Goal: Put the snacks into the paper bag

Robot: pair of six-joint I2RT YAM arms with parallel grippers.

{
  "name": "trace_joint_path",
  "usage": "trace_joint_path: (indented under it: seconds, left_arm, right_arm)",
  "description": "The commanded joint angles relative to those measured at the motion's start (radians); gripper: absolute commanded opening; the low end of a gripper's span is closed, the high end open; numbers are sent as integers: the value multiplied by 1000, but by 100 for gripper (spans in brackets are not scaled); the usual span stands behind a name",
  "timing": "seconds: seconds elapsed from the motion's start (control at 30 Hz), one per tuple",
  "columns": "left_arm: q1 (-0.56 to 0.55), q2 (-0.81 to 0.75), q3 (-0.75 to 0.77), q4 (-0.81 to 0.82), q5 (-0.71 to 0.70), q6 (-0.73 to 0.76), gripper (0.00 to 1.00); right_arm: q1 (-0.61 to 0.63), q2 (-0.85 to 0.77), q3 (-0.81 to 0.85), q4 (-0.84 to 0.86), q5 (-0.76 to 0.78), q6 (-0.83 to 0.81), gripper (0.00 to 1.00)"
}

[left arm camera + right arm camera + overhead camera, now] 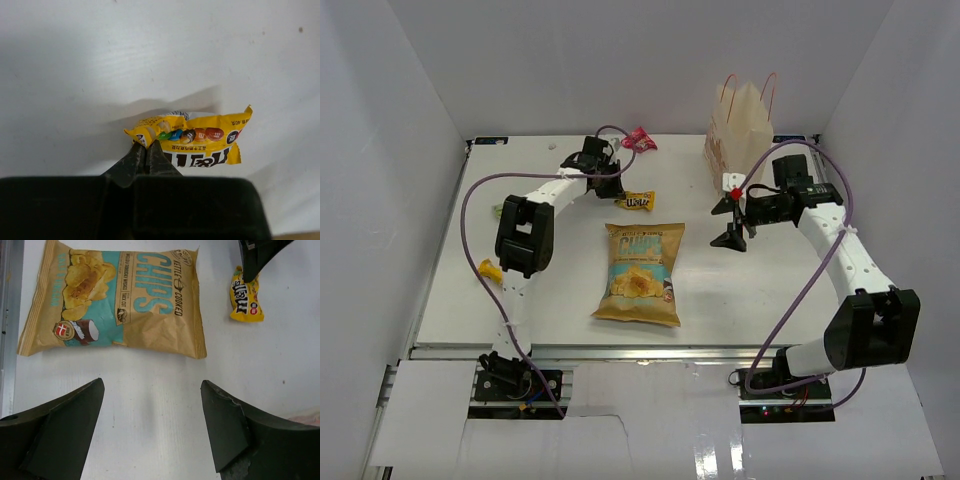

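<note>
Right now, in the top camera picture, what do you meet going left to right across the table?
orange packet → chips bag → paper bag. The yellow packet and pink packet lie in line with the chips, so they are left out.

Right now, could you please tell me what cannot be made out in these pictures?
Paper bag interior: top view shows only its outside.
Green packet: top view, mostly behind the left arm.
M&M's packet: left wrist view, lower edge hidden by the left gripper, which pinches the corner.
Pink-red packet: top view, print too small.
</note>
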State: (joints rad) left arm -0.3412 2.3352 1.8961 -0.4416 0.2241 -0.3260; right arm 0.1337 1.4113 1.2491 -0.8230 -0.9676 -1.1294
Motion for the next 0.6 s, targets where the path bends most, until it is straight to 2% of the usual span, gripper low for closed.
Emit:
trace_joint_path:
  seconds: [0.0, 0.13, 0.27, 0.4, 0.57]
  left_arm:
    - [7, -187, -93, 85, 107, -28, 0]
    - [5, -360, -274, 214, 216, -97, 0]
    - [5, -448, -388, 314, 302, -182, 0]
    - [-2, -503, -469, 360, 353, -249, 0]
    - [-27, -543, -540, 392, 386, -298, 0]
  right_arm:
    - [47, -2, 22, -38, 4, -208, 84]
    - [151, 23, 53, 140, 149, -129, 86]
    - [230, 64, 101, 327, 269, 130, 87]
    - [326, 103, 133, 454, 423, 262, 87]
    - [371, 133, 147, 522, 478, 293, 88]
